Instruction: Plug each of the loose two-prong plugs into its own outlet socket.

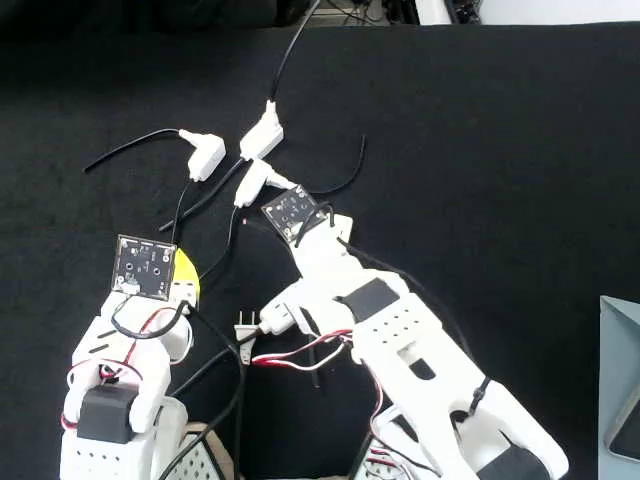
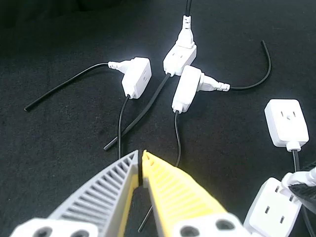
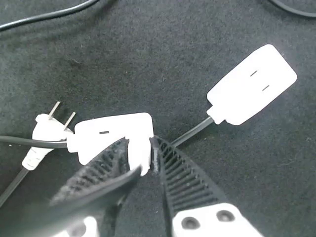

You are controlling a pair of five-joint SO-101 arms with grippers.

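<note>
My right gripper (image 3: 143,154) was clamped on a white corded plug at the edge of a white socket (image 3: 111,131), low over the black cloth (image 1: 500,150) that covered the table, near its middle. The loose plug (image 3: 47,123) lay just left of that socket, on its side against the socket's black cord, with both prongs bare. A second socket (image 3: 252,89) lay flat a little farther off, slots up, apart from the first.

My left gripper (image 2: 139,157) hung at the near left, its grey and yellow fingers shut tip to tip and holding nothing. Beyond it on the cloth lay three white pieces: a left block (image 2: 136,76), a far block (image 2: 180,57) and a right block (image 2: 187,89). Each had a corded plug at one end, seated as far as I could tell.

Past the cloth's far edge ran a pale strip (image 1: 520,10) of the room. A grey object (image 1: 622,380) stood at the right edge.
</note>
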